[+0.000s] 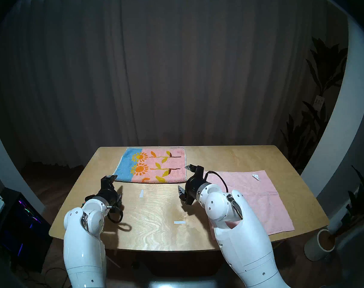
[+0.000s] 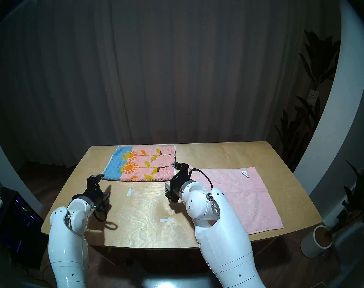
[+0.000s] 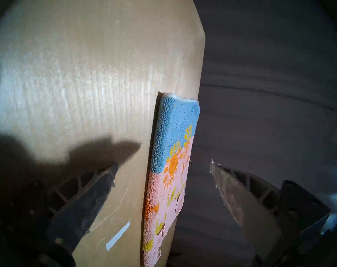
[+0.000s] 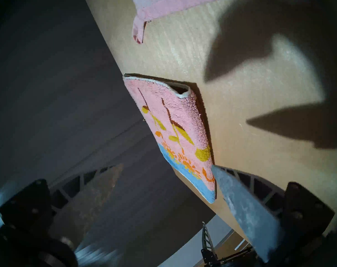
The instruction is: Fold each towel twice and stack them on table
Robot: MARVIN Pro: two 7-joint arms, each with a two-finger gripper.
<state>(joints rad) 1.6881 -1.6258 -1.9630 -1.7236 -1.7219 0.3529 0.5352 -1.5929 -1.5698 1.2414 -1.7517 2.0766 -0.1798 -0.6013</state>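
Meanwhile, the sunflower towel [image 1: 151, 165], pink with a blue band and orange-yellow blooms, lies at the far left-centre of the table [image 1: 156, 223], already doubled over once (the right wrist view shows two layers gaping at its corner). The plain pink towel [image 1: 258, 200] lies flat and unfolded on the right half, a white tag [image 1: 256, 177] near its far edge, its near-right corner reaching the table's rim. The left gripper [image 1: 115, 184] hovers just short of the sunflower towel's near-left corner, jaws spread and empty. The right gripper [image 1: 184, 178] hangs beside that towel's near-right corner, jaws likewise spread; whether a fingertip touches the cloth is hard to tell. Bare plywood with two white tape marks [image 1: 179, 222] lies open between the arms.
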